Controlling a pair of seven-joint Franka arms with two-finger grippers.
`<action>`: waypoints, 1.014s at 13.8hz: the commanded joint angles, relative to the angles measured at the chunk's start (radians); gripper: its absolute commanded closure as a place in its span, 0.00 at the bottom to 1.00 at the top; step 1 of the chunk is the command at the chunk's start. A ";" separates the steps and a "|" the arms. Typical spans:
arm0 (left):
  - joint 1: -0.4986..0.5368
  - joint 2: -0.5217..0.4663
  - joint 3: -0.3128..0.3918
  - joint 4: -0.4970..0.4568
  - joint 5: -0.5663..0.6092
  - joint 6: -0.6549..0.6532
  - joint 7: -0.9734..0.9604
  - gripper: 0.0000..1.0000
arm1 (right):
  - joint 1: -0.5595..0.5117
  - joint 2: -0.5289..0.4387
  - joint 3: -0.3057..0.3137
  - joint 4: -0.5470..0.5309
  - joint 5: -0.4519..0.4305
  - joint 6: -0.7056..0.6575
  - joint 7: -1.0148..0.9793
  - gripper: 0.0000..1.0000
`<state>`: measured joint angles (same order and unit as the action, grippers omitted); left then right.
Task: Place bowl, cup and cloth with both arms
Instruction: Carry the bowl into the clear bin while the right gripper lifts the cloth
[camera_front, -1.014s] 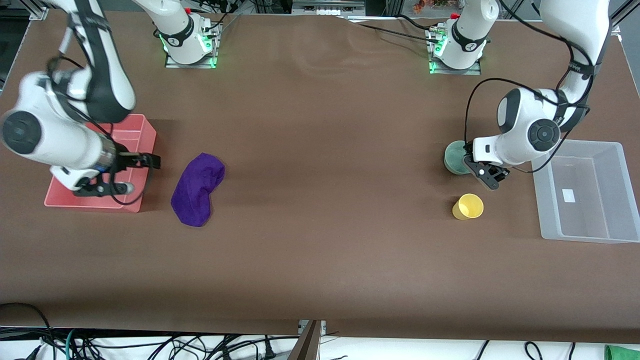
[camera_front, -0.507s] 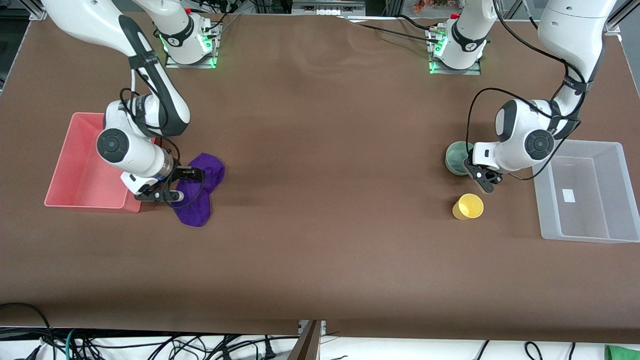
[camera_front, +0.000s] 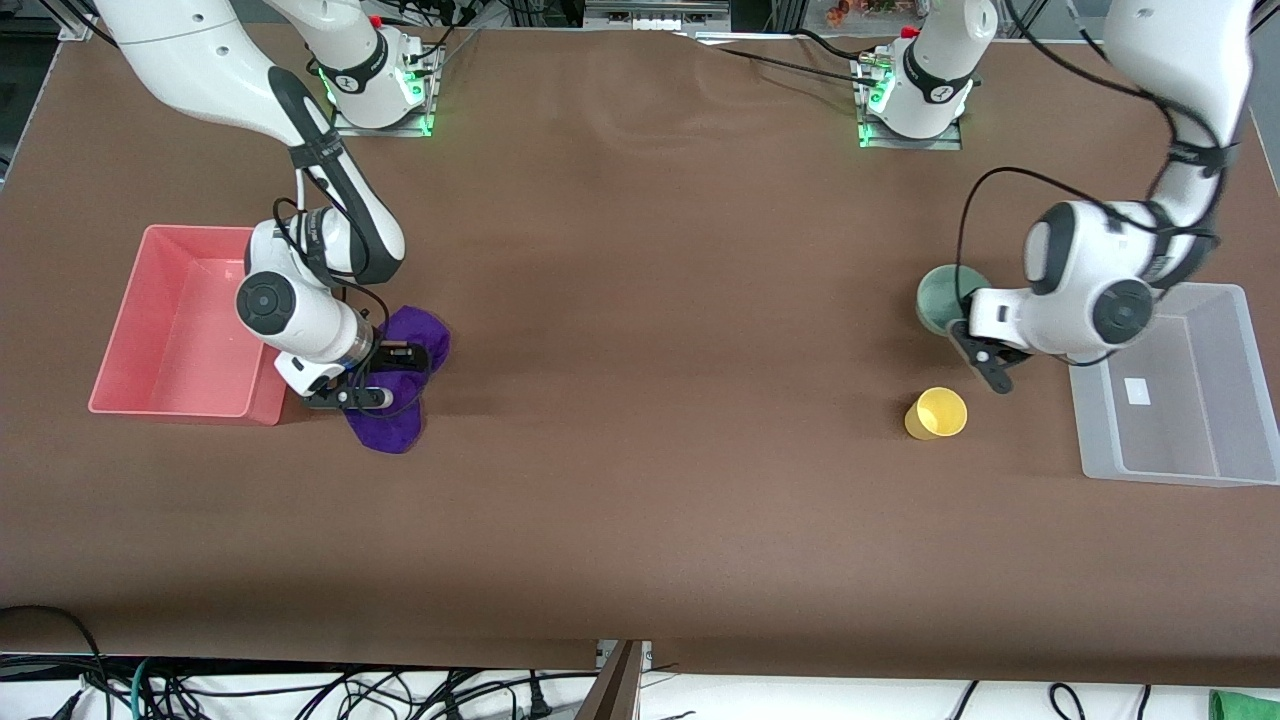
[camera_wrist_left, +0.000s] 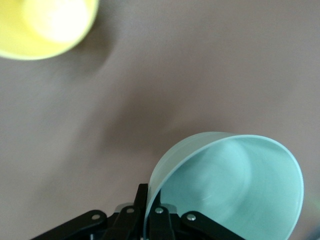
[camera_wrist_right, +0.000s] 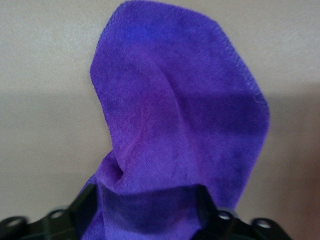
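Observation:
The pale teal-green bowl (camera_front: 943, 298) hangs tilted in my left gripper (camera_front: 965, 335), just off the table beside the clear bin. In the left wrist view the fingers pinch the bowl's (camera_wrist_left: 240, 185) rim, with the gripper (camera_wrist_left: 150, 200) shut on it. The yellow cup (camera_front: 937, 413) stands upright on the table, nearer to the front camera than the bowl; it also shows in the left wrist view (camera_wrist_left: 45, 22). The purple cloth (camera_front: 395, 425) lies beside the red bin. My right gripper (camera_front: 388, 375) is down on it, open. In the right wrist view the gripper (camera_wrist_right: 147, 202) straddles a fold of cloth (camera_wrist_right: 175, 110).
A red bin (camera_front: 140, 290) stands at the right arm's end of the table, next to the cloth. A clear plastic bin (camera_front: 1085, 420) stands at the left arm's end, beside the bowl and cup. Brown tabletop lies between the two groups.
My right gripper has swung from over the red bin down onto the cloth. My left gripper has lifted the bowl and carried it a little toward the clear bin.

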<state>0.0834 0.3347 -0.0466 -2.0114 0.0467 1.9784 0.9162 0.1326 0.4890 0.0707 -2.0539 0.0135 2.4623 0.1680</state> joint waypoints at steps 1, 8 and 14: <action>0.093 0.032 0.002 0.205 0.022 -0.215 0.139 1.00 | 0.001 -0.007 0.004 0.001 -0.010 0.003 0.015 1.00; 0.355 0.277 0.001 0.557 0.260 -0.166 0.447 1.00 | -0.011 -0.081 -0.003 0.087 -0.010 -0.180 0.001 1.00; 0.418 0.362 -0.004 0.514 0.245 0.028 0.512 0.01 | -0.033 -0.170 -0.162 0.354 -0.018 -0.701 -0.262 1.00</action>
<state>0.4873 0.6900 -0.0314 -1.5181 0.2751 1.9900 1.3990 0.1151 0.3284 -0.0287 -1.7651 0.0036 1.8789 0.0286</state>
